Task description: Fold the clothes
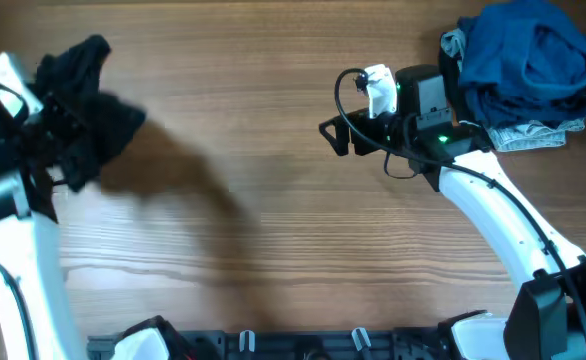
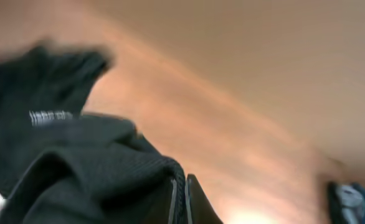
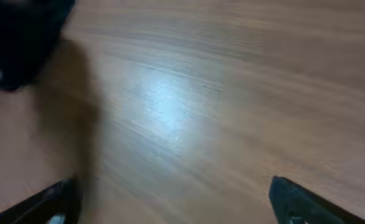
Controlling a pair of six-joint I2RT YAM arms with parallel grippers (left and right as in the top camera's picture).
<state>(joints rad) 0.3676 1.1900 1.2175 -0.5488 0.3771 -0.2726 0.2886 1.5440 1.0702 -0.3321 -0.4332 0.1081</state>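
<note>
The black T-shirt (image 1: 85, 110) hangs bunched up over the table's far left, casting a shadow on the wood. My left gripper (image 2: 184, 200) is shut on a ribbed edge of this shirt (image 2: 76, 162), whose small white logo (image 2: 50, 116) shows in the left wrist view. My right gripper (image 1: 335, 134) hovers right of the table's middle, open, with nothing between its fingers (image 3: 298, 202). In the right wrist view only bare wood lies under it, and the black shirt (image 3: 17, 37) shows blurred at the top left.
A pile of other clothes, mostly blue (image 1: 528, 60) with grey fabric (image 1: 533, 135) beneath, sits at the far right corner behind my right arm. The wooden table (image 1: 273, 230) spreads between the two arms. A black rail (image 1: 303, 345) runs along the near edge.
</note>
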